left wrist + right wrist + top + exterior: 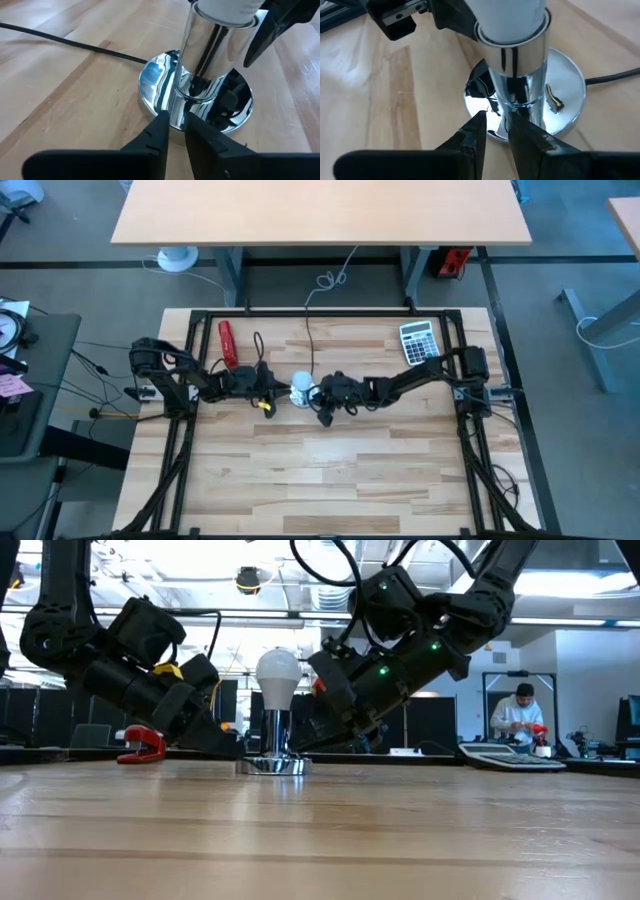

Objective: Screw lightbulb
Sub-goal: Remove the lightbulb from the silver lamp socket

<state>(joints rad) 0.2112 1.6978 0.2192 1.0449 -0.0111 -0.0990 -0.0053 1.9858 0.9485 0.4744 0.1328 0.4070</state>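
The white lightbulb (278,670) stands upright in a shiny metal socket (274,735), whose round base plate (275,766) rests flat on the wooden table. In the high view the lightbulb (300,384) sits between my two grippers. My left gripper (173,126) is slightly open, its tips at the plate's left rim. My right gripper (494,126) is slightly open too, its tips at the plate's right rim. Both slant down toward the socket's foot, well below the bulb (507,17). My left gripper sets its slightly open fingertips at the rim of the socket's base plate (159,107), slanting down from the table's left. The socket stands upright, its plate flat on the table. My right gripper sets its slightly open fingertips at the opposite rim of the base plate (485,107), slanting down from the table's right. It touches neither the socket tube nor the bulb.
A black cord (310,330) runs from the socket toward the far edge. A red tool (226,343) lies far left and a calculator (417,340) far right. The table's near half is bare wood (330,470). A person (520,720) stands in the room behind.
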